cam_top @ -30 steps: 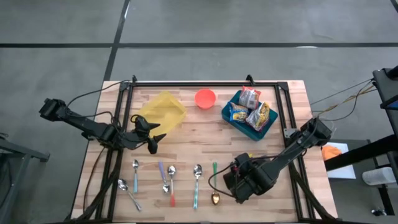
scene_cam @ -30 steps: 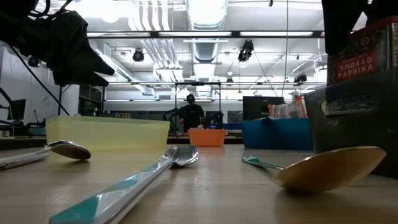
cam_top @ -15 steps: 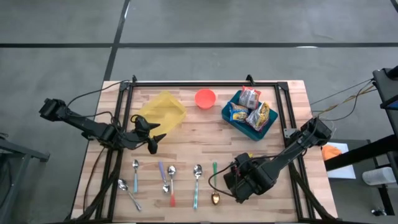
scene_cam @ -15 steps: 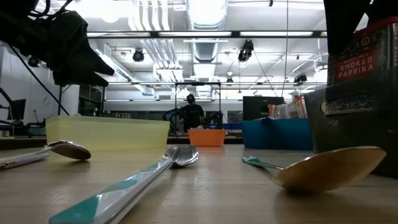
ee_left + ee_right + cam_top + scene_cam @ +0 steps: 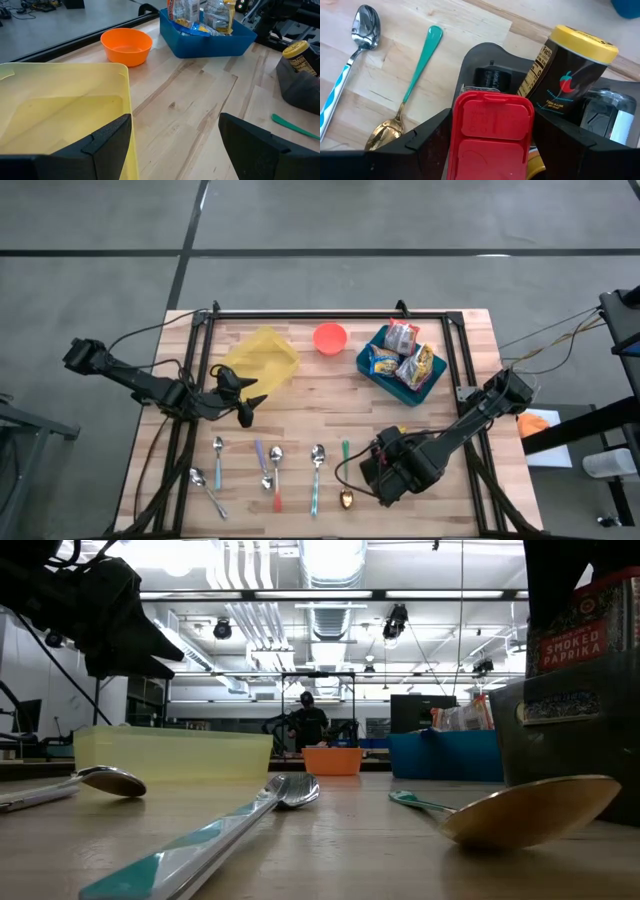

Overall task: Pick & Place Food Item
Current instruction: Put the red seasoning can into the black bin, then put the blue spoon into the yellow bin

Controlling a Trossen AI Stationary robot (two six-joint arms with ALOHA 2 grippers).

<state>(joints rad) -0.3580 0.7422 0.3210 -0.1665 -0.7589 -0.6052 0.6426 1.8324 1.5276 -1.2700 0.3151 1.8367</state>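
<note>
- Your right gripper sits at the lower right of the high view, over a dark grey tray of spice containers; its fingers close around a red-lidded container, which fills the gap between them in the right wrist view.
- That container appears to be the smoked paprika tin seen at the right edge of the low view. It is in the tray, touching or just beside a yellow-lidded jar. Whether it has cleared the tray floor cannot be told.
- Handling judgement: the tin looks rigid, light to moderate in weight, with smooth printed sides that may slip. The flip lid is the weak point; grip the body below the lid, across the flat faces, not the cap.
- Risk: the neighbouring jar stands close enough to be dragged or tipped on a lift. Raise straight up.
- Your left gripper waits at the centre left of the high view, jaws spread and empty, just beside the yellow bin.
- Possible destinations: the yellow bin, the orange bowl, or the blue bin already holding snack packets. The task does not say which.
- Spoons lie in a row along the lower centre of the table, near the tray.
</note>
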